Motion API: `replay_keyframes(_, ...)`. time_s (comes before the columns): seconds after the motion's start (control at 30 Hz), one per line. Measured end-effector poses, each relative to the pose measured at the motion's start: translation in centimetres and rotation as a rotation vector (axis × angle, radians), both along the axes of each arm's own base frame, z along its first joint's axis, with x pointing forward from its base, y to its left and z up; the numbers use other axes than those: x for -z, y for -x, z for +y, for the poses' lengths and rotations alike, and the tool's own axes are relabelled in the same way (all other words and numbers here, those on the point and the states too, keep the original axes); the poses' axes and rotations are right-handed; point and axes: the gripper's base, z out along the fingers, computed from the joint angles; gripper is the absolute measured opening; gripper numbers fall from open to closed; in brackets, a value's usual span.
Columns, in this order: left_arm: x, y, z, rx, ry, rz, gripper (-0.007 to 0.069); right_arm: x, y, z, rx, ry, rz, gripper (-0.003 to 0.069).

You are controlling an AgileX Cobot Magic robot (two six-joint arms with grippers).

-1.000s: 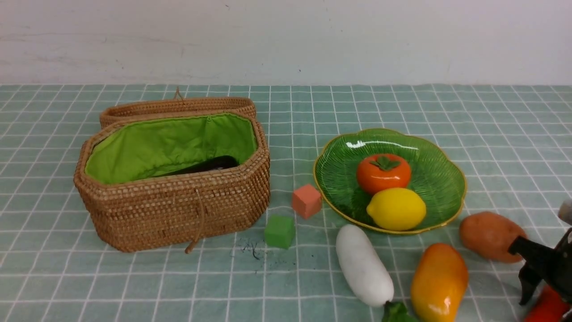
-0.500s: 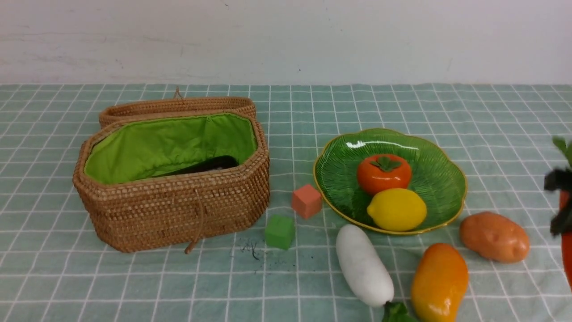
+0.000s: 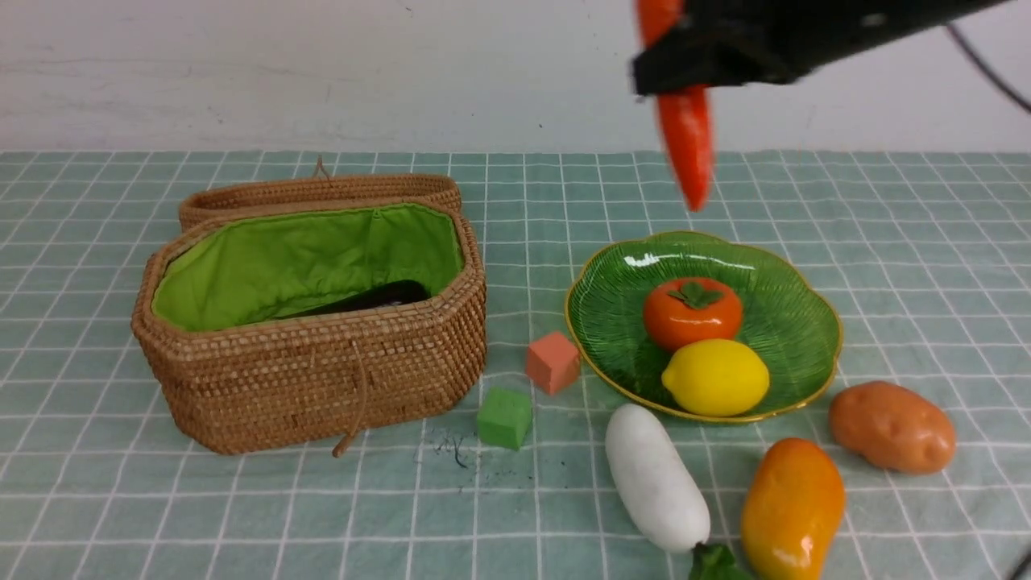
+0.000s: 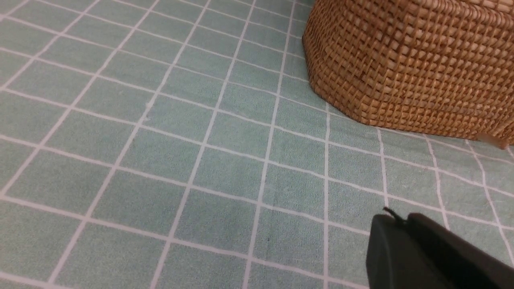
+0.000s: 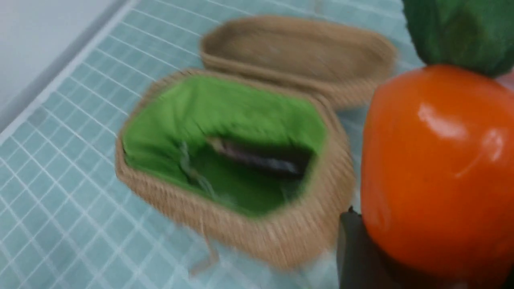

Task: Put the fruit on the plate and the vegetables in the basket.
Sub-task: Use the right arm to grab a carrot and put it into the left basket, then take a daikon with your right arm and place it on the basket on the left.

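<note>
My right gripper [image 3: 685,68] is shut on the red chili pepper [image 3: 686,137], which hangs tip down high above the plate [image 3: 789,322]; the chili fills the right part of the right wrist view [image 5: 433,168]. The persimmon [image 3: 691,312] and lemon [image 3: 715,376] lie on the plate. The mango [image 3: 791,507], white radish [image 3: 654,477] and potato [image 3: 892,426] lie on the cloth in front of the plate. The open basket [image 3: 314,379] holds the dark eggplant [image 3: 378,296]. My left gripper [image 4: 395,224] is shut and empty, low over the cloth near the basket's wall [image 4: 409,64].
An orange cube [image 3: 552,362] and a green cube [image 3: 504,416] sit between the basket and the plate. The basket's lid [image 3: 322,192] lies open behind it. A white wall stands at the back of the table.
My right gripper has lifted the chili from the table's front right corner and carried it up and left, to high above the plate. Everything else is unmoved.
</note>
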Motion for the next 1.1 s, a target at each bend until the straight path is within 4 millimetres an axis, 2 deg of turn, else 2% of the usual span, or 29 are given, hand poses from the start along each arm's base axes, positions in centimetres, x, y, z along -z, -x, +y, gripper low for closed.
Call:
replay_keyframes(0.03,0.0,0.0,0.0,0.000,0.000,0.000,0.0038,0.2,-0.2,0.4,-0.002,-0.008,-0.004,0.0296)
replay_keyframes(0.07,0.0,0.0,0.0,0.000,0.000,0.000,0.0039,1.6,-1.5,2.8,-0.015,-0.030,-0.033,0.0296)
replay_keyframes(0.13,0.0,0.0,0.0,0.000,0.000,0.000,0.0040,3.7,-2.7,6.9,-0.019,-0.080,-0.095,0.0296)
replay_keyframes(0.2,0.0,0.0,0.0,0.000,0.000,0.000,0.0041,4.6,-3.1,8.4,-0.020,-0.088,-0.121,0.0296)
replay_keyframes(0.27,0.0,0.0,0.0,-0.001,0.000,0.000,0.0045,6.8,-3.6,11.8,-0.016,-0.091,-0.192,0.0296)
replay_keyframes(0.3,0.0,0.0,0.0,-0.001,0.000,0.000,0.0045,6.8,-3.6,11.8,-0.016,-0.091,-0.192,0.0296)
replay_keyframes(0.37,0.0,0.0,0.0,-0.001,0.000,0.000,0.0049,8.4,-3.7,14.0,0.010,-0.090,-0.251,0.0296)
replay_keyframes(0.47,0.0,0.0,0.0,-0.001,0.000,0.000,0.0050,9.5,-3.5,15.3,0.019,-0.079,-0.284,0.0307)
replay_keyframes(0.57,0.0,0.0,0.0,-0.001,0.000,0.000,0.0052,9.9,-3.5,15.5,0.008,-0.070,-0.280,0.0361)
replay_keyframes(0.67,0.0,0.0,0.0,-0.001,-0.001,0.000,0.0052,9.8,-2.9,15.5,-0.055,-0.035,-0.259,0.0521)
replay_keyframes(0.7,0.0,0.0,0.0,-0.001,-0.001,0.000,0.0052,9.7,-2.8,15.5,-0.068,-0.030,-0.252,0.0531)
replay_keyframes(0.73,0.0,0.0,0.0,-0.001,-0.004,0.000,0.0054,8.8,-1.9,15.4,-0.136,-0.005,-0.237,0.0602)
replay_keyframes(0.8,0.0,0.0,0.0,-0.001,-0.004,0.000,0.0057,7.3,-0.5,14.9,-0.231,0.049,-0.227,0.0659)
replay_keyframes(0.83,0.0,0.0,0.0,-0.001,-0.004,0.000,0.0057,6.7,-0.2,14.8,-0.241,0.052,-0.234,0.0659)
replay_keyframes(0.87,0.0,0.0,0.0,-0.001,-0.007,0.000,0.0058,4.6,1.6,13.8,-0.332,0.136,-0.252,0.0676)
replay_keyframes(0.93,0.0,0.0,0.1,-0.002,-0.016,0.000,0.0060,1.3,4.0,11.8,-0.391,0.235,-0.270,0.0670)
replay_keyframes(1.0,0.0,0.0,0.1,-0.002,-0.017,0.000,0.0060,0.3,4.6,10.9,-0.389,0.286,-0.272,0.0660)
replay_keyframes(1.03,0.0,0.0,0.1,-0.002,-0.018,0.000,0.0064,-1.9,5.9,8.1,-0.326,0.362,-0.208,0.0634)
replay_keyframes(1.1,0.0,0.0,0.1,-0.002,-0.019,0.000,0.0066,-2.7,6.2,6.3,-0.254,0.407,-0.160,0.0611)
